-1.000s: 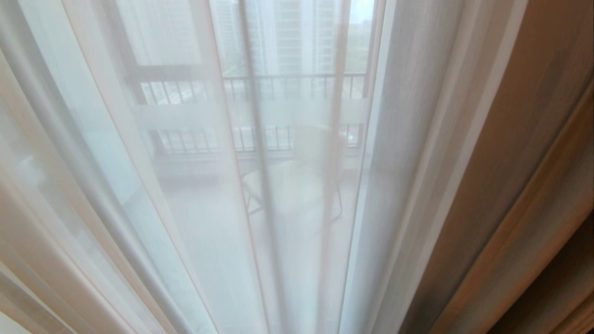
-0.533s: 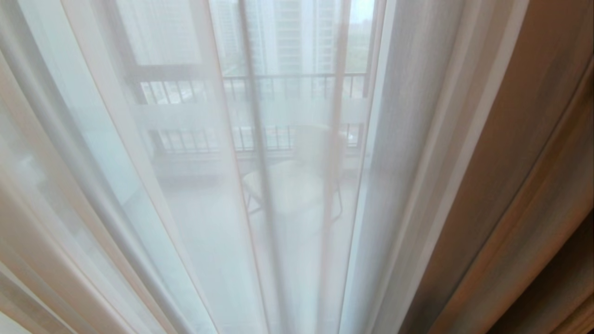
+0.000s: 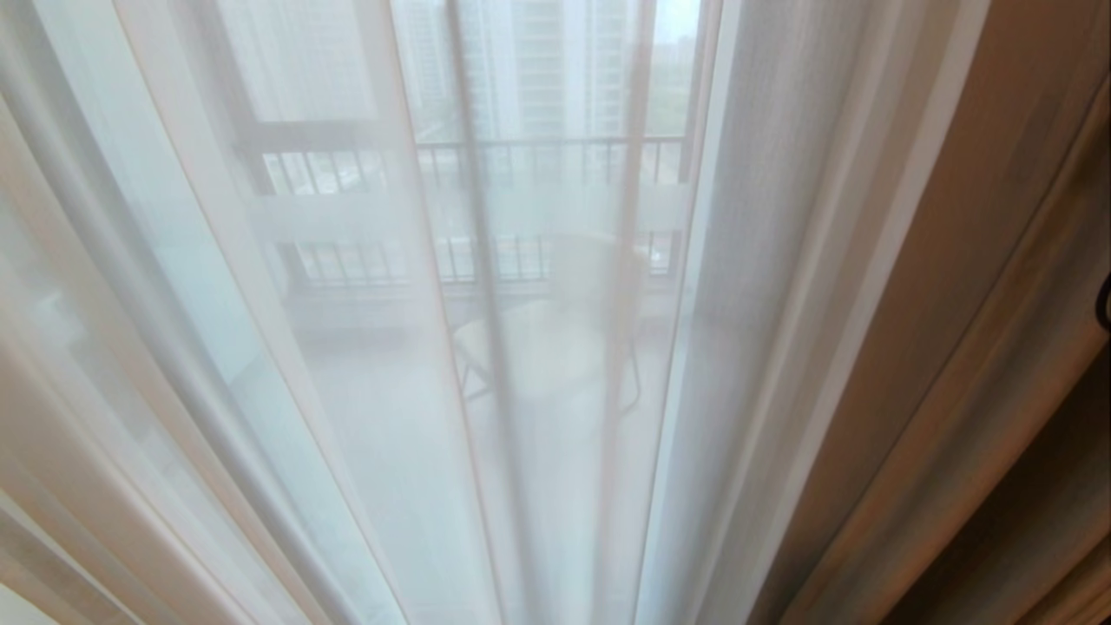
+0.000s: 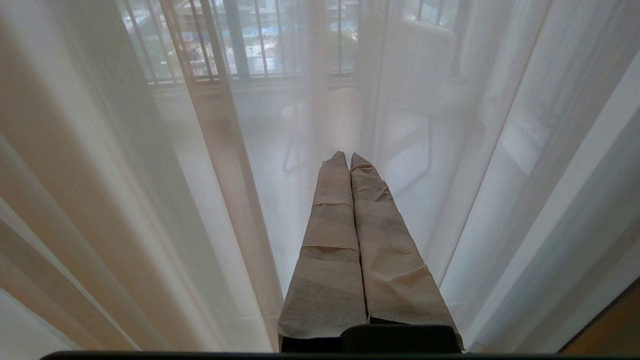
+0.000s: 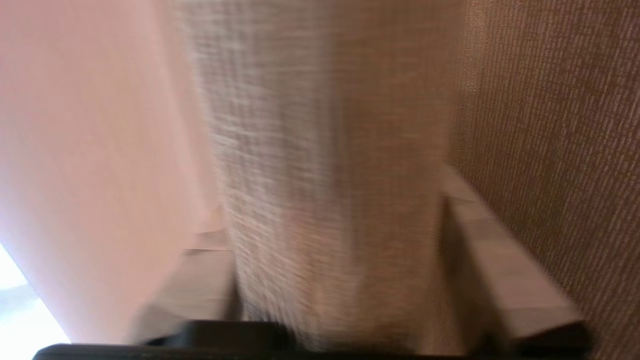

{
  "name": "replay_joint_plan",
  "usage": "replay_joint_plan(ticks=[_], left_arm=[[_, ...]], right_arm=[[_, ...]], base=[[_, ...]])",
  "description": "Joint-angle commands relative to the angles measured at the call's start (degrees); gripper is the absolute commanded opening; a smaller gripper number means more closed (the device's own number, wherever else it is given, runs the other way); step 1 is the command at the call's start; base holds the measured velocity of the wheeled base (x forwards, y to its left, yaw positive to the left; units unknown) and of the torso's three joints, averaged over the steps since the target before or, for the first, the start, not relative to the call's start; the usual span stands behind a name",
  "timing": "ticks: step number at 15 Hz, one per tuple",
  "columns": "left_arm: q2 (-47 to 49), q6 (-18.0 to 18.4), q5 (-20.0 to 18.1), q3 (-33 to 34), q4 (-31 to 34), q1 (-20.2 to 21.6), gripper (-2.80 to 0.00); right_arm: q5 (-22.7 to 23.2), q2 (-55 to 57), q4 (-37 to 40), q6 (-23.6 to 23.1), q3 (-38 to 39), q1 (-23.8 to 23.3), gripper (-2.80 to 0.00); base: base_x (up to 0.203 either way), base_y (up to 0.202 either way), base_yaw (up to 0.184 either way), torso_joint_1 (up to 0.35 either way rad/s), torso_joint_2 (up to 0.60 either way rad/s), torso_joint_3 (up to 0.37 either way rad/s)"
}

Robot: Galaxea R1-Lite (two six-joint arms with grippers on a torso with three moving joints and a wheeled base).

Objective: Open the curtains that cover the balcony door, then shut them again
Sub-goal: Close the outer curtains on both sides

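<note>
The curtains hang right in front of me. Their sheer white layer [image 3: 486, 347] fills most of the head view, and the beige-tan drape [image 3: 972, 304] hangs in thick folds at the right. Through the sheer I make out the balcony door [image 3: 347, 217] by its pale horizontal band. My right gripper [image 5: 335, 210] is pushed onto the drape [image 5: 330, 150]; its fingers [image 5: 500, 270] stand apart and one thick fold fills the space between them. My left gripper [image 4: 348, 156] is shut with nothing in it, its paper-wrapped fingers pointing at the sheer layer [image 4: 210, 150].
Behind the glass a pale chair [image 3: 538, 338] stands on the balcony in front of a dark barred railing [image 3: 538, 152]. A small dark part [image 3: 1105, 304] shows at the right edge of the head view, beside the drape.
At the right of the head view the tan drape's folds have shifted and spread lower down, and a small dark part has come in at the right edge. The sheer layer hangs as before.
</note>
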Motion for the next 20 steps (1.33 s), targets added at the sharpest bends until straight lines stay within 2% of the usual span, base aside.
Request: replay_joint_plan(ticks=[1,4,12,14,20], left_arm=[[0.0,0.0,0.0,0.0,0.0,0.0,-2.8],[0.0,0.0,0.0,0.0,-0.1,0.0,-2.8],[0.0,0.0,0.0,0.0,0.0,0.0,-2.8],[0.0,0.0,0.0,0.0,-0.1,0.0,-2.8],[0.0,0.0,0.0,0.0,-0.1,0.0,-2.8]], right_arm=[[0.2,-0.5,-0.3,0.0,0.1,0.0,-2.8],[1.7,-1.3,-0.1,-0.2,0.0,0.1,-2.8],[1.7,-3.5,0.2,-2.8,0.1,1.1,-2.8],[1.8,-5.4,0.9,-2.9,0.6,3.8,-2.8],[1.9,-9.4,1.7,-2.7,4.4,16.0,-2.8]], base=[[0.0,0.0,0.0,0.0,0.0,0.0],[0.0,0.0,0.0,0.0,0.0,0.0],[0.0,0.0,0.0,0.0,0.0,0.0],[0.0,0.0,0.0,0.0,0.0,0.0],[0.0,0.0,0.0,0.0,0.0,0.0]])
